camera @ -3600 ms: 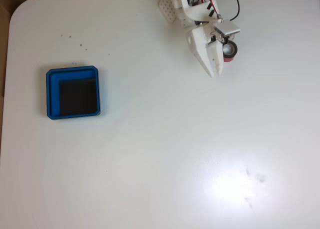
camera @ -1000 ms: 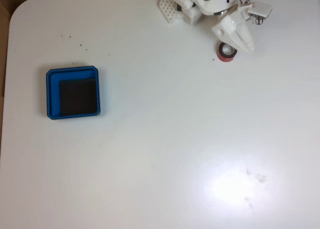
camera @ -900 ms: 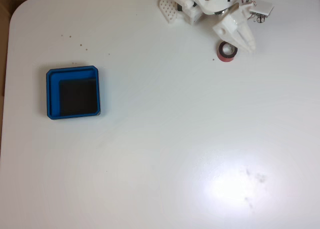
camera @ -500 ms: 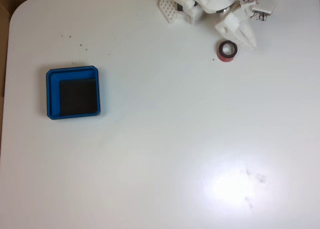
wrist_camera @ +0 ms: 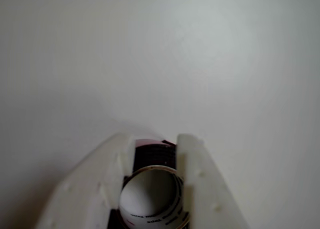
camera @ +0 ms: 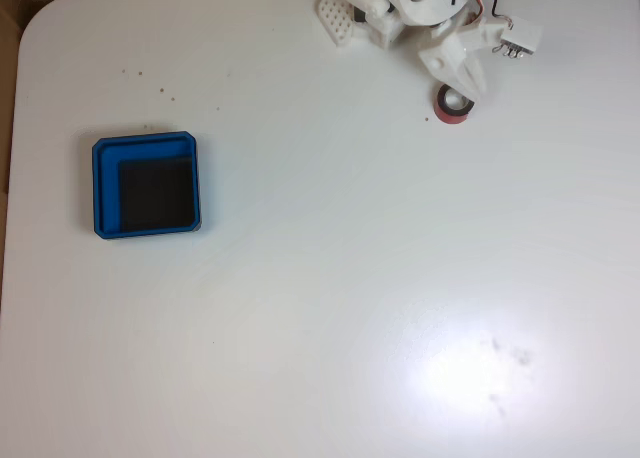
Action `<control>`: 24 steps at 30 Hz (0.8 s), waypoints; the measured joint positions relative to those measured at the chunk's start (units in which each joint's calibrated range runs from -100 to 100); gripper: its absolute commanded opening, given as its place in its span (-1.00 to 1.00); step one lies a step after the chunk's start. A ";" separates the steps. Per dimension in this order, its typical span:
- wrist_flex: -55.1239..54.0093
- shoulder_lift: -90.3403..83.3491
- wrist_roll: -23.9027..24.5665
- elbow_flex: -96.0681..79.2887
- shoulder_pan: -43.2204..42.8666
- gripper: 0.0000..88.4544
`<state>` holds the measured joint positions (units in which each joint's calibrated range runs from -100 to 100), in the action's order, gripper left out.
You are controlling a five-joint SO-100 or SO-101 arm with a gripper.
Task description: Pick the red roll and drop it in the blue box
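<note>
Near the top right of the worktop (camera: pixel 330 308), the gripper (wrist_camera: pixel 155 141) is not yet at the grasping step, its two fingers shut together above the red roll (camera: pixel 453 105). They do not clamp it yet. Next it must open, lower around the roll, squeeze firmly, lift, and carry the roll far left to the blue box (camera: pixel 105 183).
</note>
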<state>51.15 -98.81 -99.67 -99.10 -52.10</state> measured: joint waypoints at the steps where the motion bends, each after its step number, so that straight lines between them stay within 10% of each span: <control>1: 0.16 0.00 0.00 0.00 0.00 -0.95; 24: 0.33 29.13 0.00 24.48 0.00 -0.95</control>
<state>51.48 -69.69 -99.67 -74.62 -52.10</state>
